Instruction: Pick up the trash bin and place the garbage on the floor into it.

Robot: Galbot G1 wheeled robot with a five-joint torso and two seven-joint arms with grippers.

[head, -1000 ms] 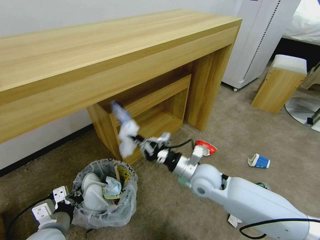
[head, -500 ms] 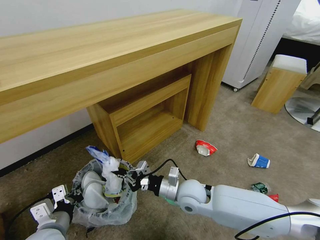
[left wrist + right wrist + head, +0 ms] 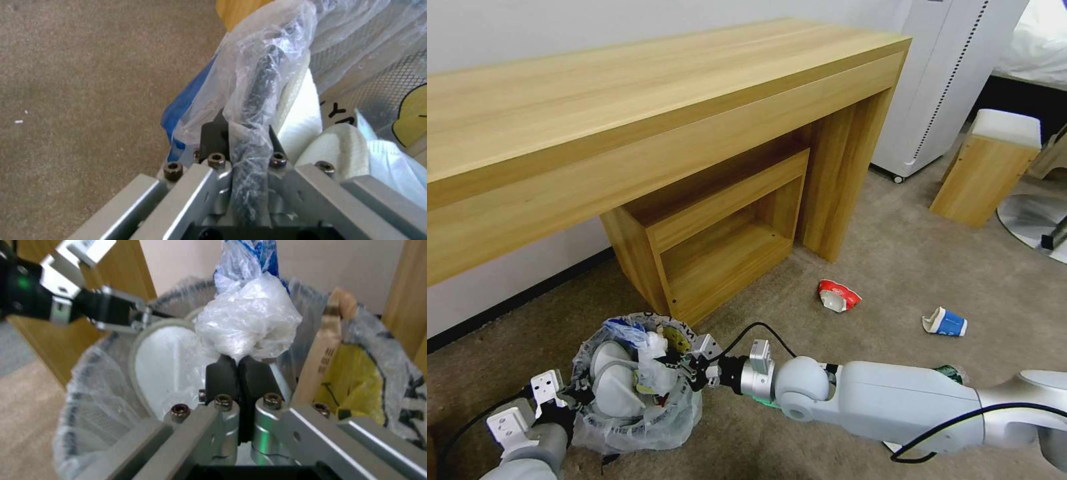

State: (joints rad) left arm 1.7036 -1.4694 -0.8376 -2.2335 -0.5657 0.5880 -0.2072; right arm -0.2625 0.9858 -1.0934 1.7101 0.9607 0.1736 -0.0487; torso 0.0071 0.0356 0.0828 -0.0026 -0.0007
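Where our right fingers [image 3: 240,373] press together, they pinch the lower edge of a crumpled plastic wrapper [image 3: 249,320], white with a blue tail; the wad stands above the fingertips and sits directly over the open mouth of the trash bin [image 3: 684,417]; in the head view the right gripper [image 3: 675,363] hangs just inside the right rim, so the wrapper lies inward and slightly up from the fingers, with the hollow of the bin below it. Our left fingers [image 3: 213,133] are closed on the bin's dark rim, bag [image 3: 267,66] and all, at the side opposite the right arm; the rim runs lengthwise between them; we judge that this grip steadies the bin, which rests on the floor [image 3: 840,413] in front of the desk [image 3: 627,127]. Inside the bin we see white slippers [image 3: 610,383], a wooden stick [image 3: 327,343] leaning on the far wall and a yellow print on the liner. We judge the drop is what remains here: the wad need only fall straight down. Out on the carpet, well apart from the bin and toward our right, lie a red-white cup [image 3: 838,295] and a blue-white cup [image 3: 945,322], nearer the right arm than the left.
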